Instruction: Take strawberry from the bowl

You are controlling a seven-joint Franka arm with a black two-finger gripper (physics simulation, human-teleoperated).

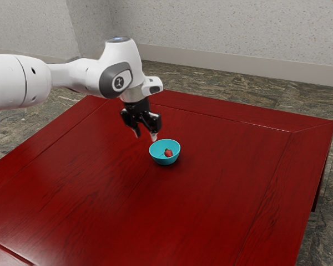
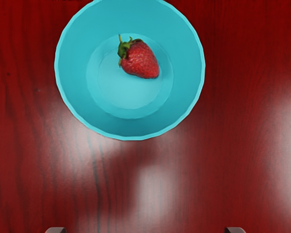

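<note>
My gripper [image 1: 145, 135] hangs above the table with its fingers spread, just to the exterior view's left of the turquoise bowl [image 1: 156, 156] and higher than its rim. Inside the bowl lies a red strawberry [image 1: 168, 153]. From the wrist view, the bowl [image 2: 128, 128] appears from above, and the strawberry [image 2: 140, 60] rests on its bottom with green leaves at one end. The tips of my gripper [image 2: 145, 230] peek in far apart at the lower edge, beside the bowl, with nothing between them.
The bowl stands on a glossy dark red wooden table [image 1: 222, 183]. Beyond the table's far edge are a stone-patterned floor [image 1: 255, 88] and a speckled light wall [image 1: 227, 27].
</note>
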